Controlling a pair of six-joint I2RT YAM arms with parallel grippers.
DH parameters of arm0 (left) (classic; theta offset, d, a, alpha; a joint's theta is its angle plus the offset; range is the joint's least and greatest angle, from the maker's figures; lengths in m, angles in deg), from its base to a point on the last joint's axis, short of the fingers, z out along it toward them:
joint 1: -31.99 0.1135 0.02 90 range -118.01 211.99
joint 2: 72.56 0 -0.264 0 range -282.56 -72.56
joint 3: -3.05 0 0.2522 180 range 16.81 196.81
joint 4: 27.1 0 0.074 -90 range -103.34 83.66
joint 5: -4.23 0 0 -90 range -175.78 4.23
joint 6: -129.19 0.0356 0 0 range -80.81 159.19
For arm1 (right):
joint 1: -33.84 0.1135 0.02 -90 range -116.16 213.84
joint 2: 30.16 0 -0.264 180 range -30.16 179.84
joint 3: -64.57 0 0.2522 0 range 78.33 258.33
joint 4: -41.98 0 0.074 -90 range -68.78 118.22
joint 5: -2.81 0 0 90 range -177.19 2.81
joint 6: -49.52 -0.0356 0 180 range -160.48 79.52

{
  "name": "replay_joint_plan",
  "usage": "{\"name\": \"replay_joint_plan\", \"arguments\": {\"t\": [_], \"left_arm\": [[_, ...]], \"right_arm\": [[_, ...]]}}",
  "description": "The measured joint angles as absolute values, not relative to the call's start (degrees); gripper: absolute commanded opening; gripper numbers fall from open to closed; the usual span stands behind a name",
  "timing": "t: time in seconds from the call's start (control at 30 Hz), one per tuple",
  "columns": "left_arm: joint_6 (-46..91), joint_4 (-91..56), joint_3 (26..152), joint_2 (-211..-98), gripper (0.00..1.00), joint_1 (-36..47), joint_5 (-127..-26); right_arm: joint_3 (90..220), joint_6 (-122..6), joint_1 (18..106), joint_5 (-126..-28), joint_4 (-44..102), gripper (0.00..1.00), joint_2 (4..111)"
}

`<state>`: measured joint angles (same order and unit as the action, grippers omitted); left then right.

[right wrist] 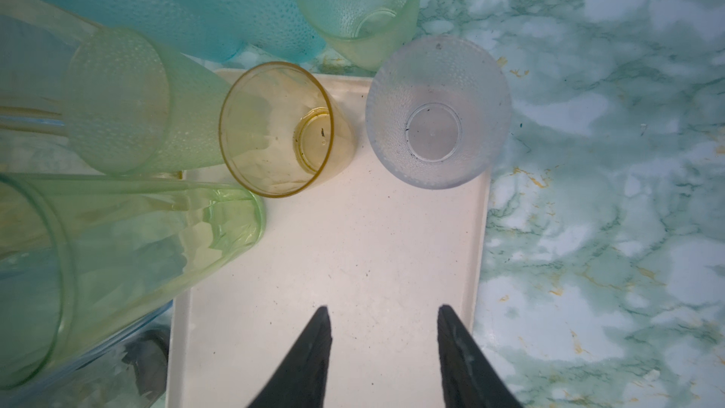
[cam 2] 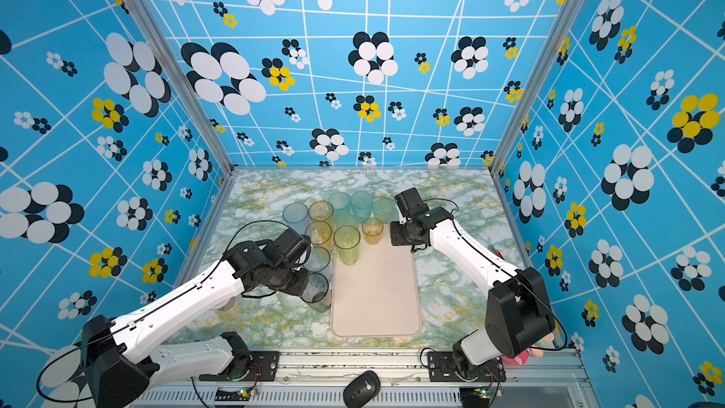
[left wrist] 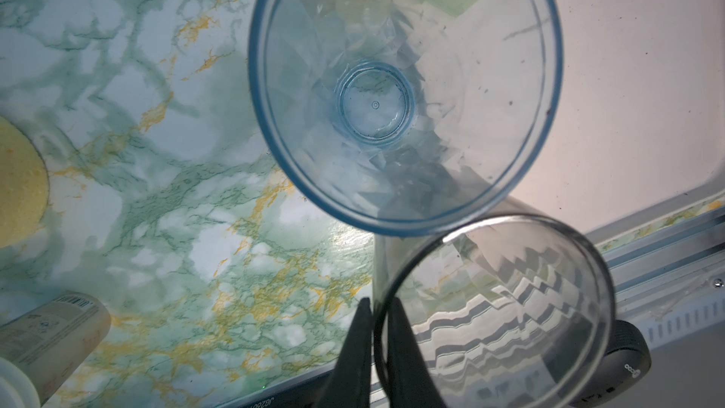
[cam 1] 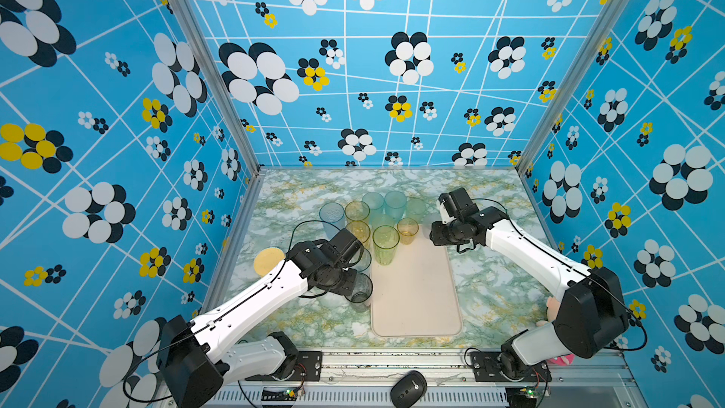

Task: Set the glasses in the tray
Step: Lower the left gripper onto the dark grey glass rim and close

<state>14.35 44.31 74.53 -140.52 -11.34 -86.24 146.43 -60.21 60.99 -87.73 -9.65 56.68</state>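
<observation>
Three of the glasses [cam 1: 394,206] at least are already parked on the tray [cam 1: 416,300], all up at its far end: a tall green glass [cam 1: 385,245], a short amber glass [cam 1: 407,230] and, seen from the right wrist, a frosted clear glass [right wrist: 437,111] on the far right corner. The rest are bunched on the marbled surface [cam 1: 490,288] just past that end and down the tray's left side, teal, yellow and blue ones packed close. A smoky glass [cam 1: 361,290] is found just beside the tray's left edge, and its rim is pinched by the left tool [left wrist: 381,302], one finger inside the wall and one outside, clamped tight. Whether its base is off the surface can't be told. A blue glass [left wrist: 404,92] is stood right next to it, rims near touching. The right tool [right wrist: 383,308] is held over the tray's far part with its fingers spread and nothing between them. A yellow disc [cam 1: 268,261] is seen lying off to the left, well apart from the tray.
</observation>
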Motion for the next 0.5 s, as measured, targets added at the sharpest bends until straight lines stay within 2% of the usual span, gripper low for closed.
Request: {"name": "replay_joint_plan", "arguments": {"t": [0.5], "left_arm": [[15.25,48.98,77.37,-142.51,0.06,-13.86,-87.53]], "right_arm": [[146.43,-59.77,60.99,-87.90,-9.65,0.47,56.79]]}}
